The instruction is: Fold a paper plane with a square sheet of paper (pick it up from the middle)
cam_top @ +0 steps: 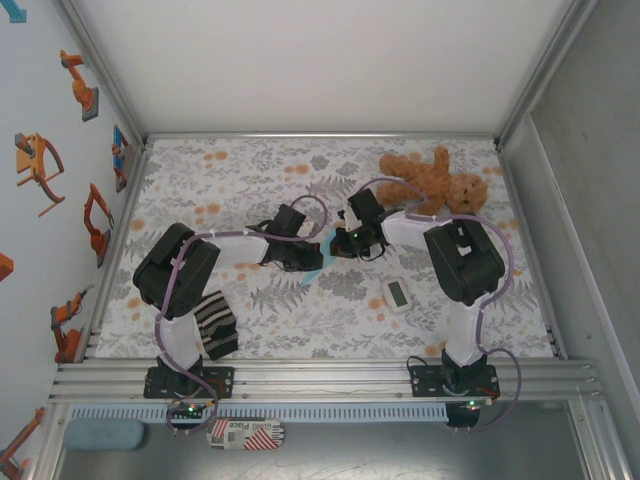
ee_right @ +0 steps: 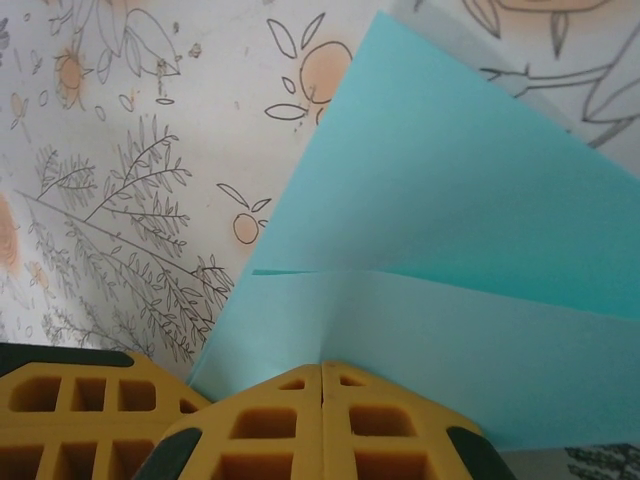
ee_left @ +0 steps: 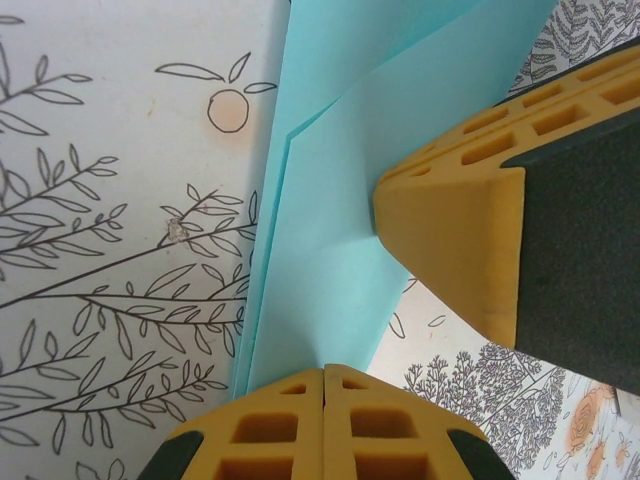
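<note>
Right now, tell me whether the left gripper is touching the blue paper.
Touching. Left wrist view: the left gripper is shut on the blue paper, at its lower edge.

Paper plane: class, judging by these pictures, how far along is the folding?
Done: the paper is picked up and carries at least one crease, with layers overlapping in the left wrist view. In hand: the left gripper and right gripper both pinch it shut. Left: it spreads wide in the right wrist view and is no slim dart yet, so further folds remain.
</note>
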Robot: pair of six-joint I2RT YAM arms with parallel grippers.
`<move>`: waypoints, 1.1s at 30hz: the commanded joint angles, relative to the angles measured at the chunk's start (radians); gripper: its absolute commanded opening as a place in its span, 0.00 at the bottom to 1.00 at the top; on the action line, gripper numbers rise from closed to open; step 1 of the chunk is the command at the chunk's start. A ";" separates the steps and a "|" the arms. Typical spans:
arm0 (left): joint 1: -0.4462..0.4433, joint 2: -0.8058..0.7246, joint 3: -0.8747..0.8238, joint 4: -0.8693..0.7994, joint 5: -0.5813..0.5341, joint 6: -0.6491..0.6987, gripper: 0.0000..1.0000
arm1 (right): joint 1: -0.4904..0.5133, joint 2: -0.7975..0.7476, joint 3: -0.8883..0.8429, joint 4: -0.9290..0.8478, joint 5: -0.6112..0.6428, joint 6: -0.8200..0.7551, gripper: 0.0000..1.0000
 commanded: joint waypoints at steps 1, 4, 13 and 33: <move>0.003 0.035 -0.045 -0.114 -0.049 -0.011 0.00 | -0.060 0.043 0.006 -0.023 0.065 -0.072 0.00; 0.005 0.039 -0.053 -0.116 -0.049 -0.013 0.00 | -0.099 0.058 -0.003 -0.012 0.049 -0.076 0.00; 0.005 0.053 -0.076 -0.118 -0.053 -0.013 0.00 | -0.245 0.081 0.000 0.051 -0.011 -0.028 0.00; 0.012 -0.173 0.103 -0.121 -0.001 -0.059 0.23 | -0.226 -0.368 -0.145 0.051 0.221 0.093 0.06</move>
